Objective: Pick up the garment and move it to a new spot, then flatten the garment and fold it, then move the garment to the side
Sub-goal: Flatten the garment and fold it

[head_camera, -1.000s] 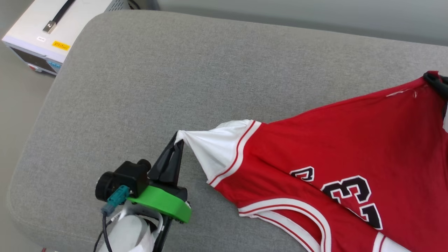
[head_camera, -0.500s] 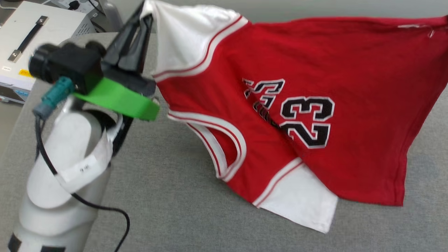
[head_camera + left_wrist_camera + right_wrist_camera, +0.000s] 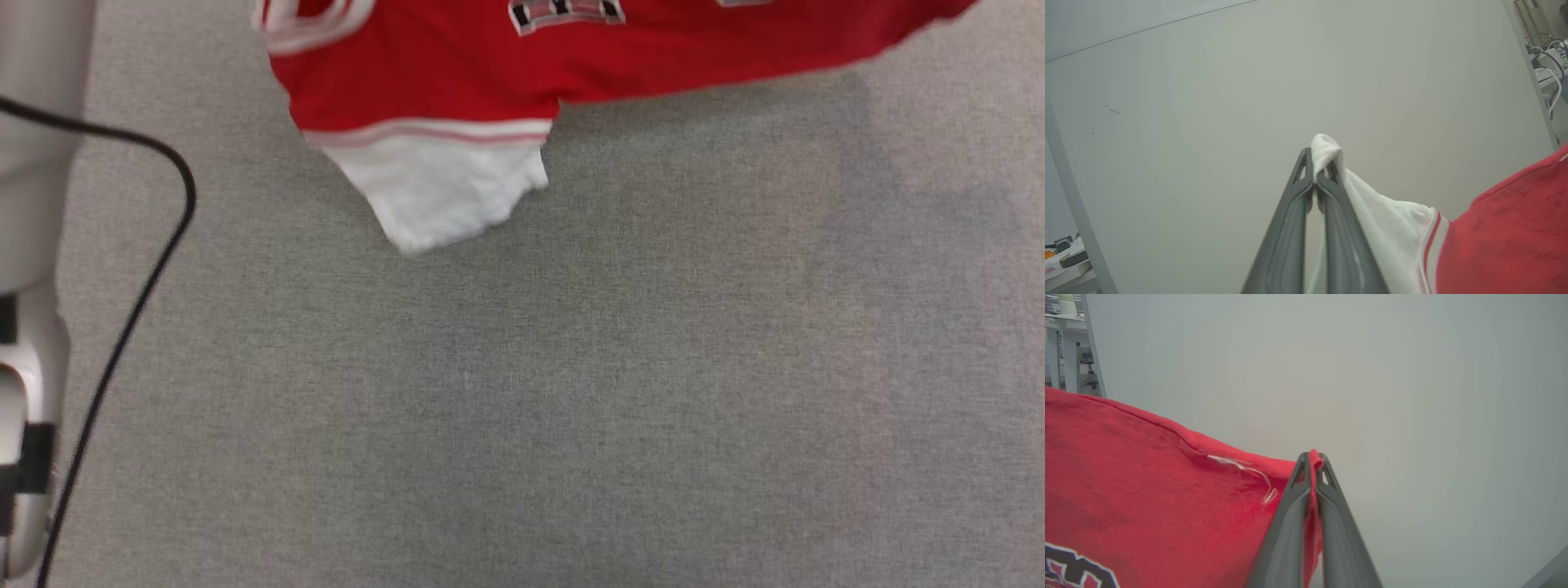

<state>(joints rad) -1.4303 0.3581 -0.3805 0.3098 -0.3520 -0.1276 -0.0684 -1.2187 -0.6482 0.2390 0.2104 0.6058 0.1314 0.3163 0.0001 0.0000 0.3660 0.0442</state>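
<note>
Left wrist view: the left gripper has its two dark fingers pressed tight together on the tip of one white sleeve of the garment, with a small bunch of cloth poking out past the fingertips. From that pinch the sleeve runs down and to the right of the fingers, past its red-white trim, into the red body.

In the right wrist view the right gripper is clamped just as tightly on a fold of the red edge. The cloth spreads away to the left of its fingers (a loose white thread lies on it just beside them), and part of a black numeral sits at the lower left.

In the head view the garment hangs across the top above the grey cushion, its long axis running left to right. The free white sleeve points down; whether it touches the cushion cannot be told.
</note>
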